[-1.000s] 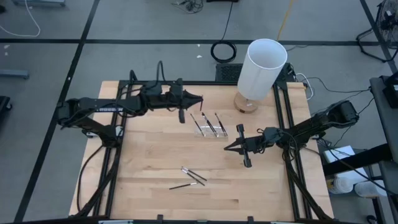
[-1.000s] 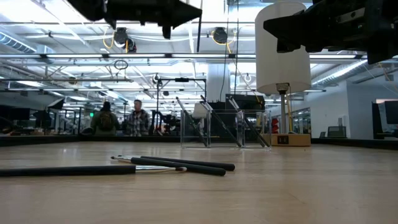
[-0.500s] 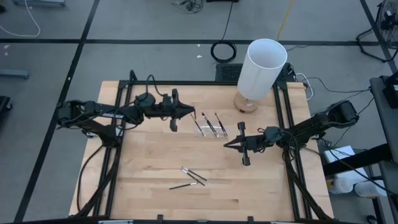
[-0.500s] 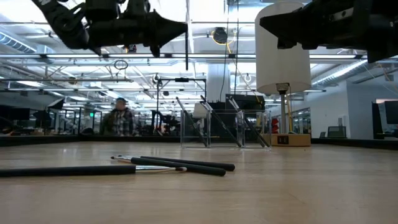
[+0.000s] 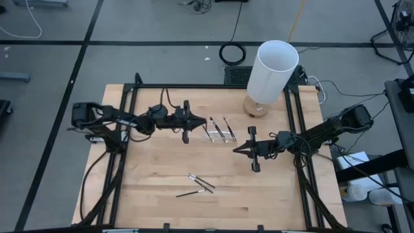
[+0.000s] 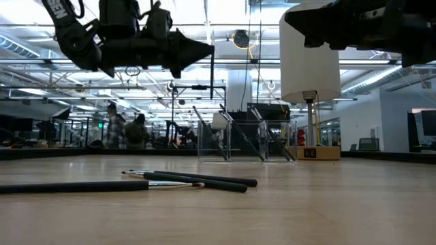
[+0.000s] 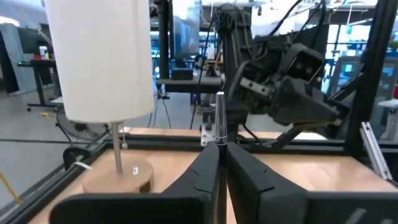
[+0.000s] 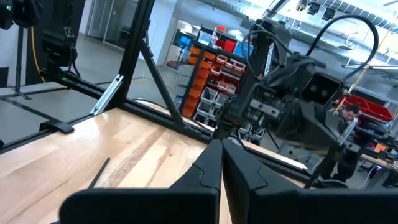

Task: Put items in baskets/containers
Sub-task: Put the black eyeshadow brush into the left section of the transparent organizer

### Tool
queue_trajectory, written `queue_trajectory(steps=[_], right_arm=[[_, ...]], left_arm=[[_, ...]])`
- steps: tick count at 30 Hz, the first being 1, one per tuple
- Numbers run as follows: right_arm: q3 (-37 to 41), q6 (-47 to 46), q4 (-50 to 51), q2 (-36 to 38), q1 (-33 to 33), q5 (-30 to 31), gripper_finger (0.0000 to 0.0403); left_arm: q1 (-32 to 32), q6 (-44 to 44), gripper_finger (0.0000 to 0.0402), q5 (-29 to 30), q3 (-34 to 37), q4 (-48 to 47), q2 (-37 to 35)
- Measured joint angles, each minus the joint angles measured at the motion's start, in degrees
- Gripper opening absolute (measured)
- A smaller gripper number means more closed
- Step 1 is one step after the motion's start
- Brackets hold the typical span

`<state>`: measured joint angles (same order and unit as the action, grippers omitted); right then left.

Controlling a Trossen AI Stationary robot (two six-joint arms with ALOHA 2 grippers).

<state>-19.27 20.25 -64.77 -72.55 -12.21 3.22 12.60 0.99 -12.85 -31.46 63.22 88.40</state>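
Motion marks the left tool point(image 5: 195, 121): it has drawn back from the clear tray point(image 5: 218, 132), then edged toward it again, pinching one stick point(image 7: 219, 118). Three sticks point(image 5: 200, 184) lie on the tabletop point(image 5: 155, 188). The right tool point(image 5: 235, 151) hangs closed, empty.

No readable text in any view. A small pale tag point(image 7: 135, 170) sits on the round wooden base of the tall white cylinder, lower left of the left wrist frame, marks too tiny to read. The dark left arm point(image 6: 68, 27) carries pale lettering at the upper left of the low frame, illegible.
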Motion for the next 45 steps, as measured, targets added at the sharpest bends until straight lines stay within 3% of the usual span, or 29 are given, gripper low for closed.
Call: queue_trajectory(steps=[7,16,22,30,38,45], right_arm=[[0.0,0.1,1.0,0.0,0.2,0.0,0.0000],[0.0,0.0,2.1,0.0,0.2,0.0,0.0000],[0.0,0.0,2.1,0.0,0.2,0.0,0.0000],[0.0,-0.9,2.3,0.0,0.2,0.0,0.0000],[0.0,-0.7,2.7,0.0,0.2,0.0,0.0000],[0.0,-0.7,2.5,0.0,0.2,0.0,0.0000]], left_arm=[[0.1,0.7,0.0006,0.2,0.0,8.0,7.4],[0.4,1.5,0.0025,0.3,0.0,13.0,14.4],[0.9,1.0,0.0006,-0.3,0.0,14.4,16.7],[1.0,2.6,0.0030,-1.5,0.0,15.4,20.6],[1.0,4.3,0.0006,-1.7,0.0,20.5,24.4],[0.5,5.2,0.0030,-1.2,0.0,20.7,24.9]])
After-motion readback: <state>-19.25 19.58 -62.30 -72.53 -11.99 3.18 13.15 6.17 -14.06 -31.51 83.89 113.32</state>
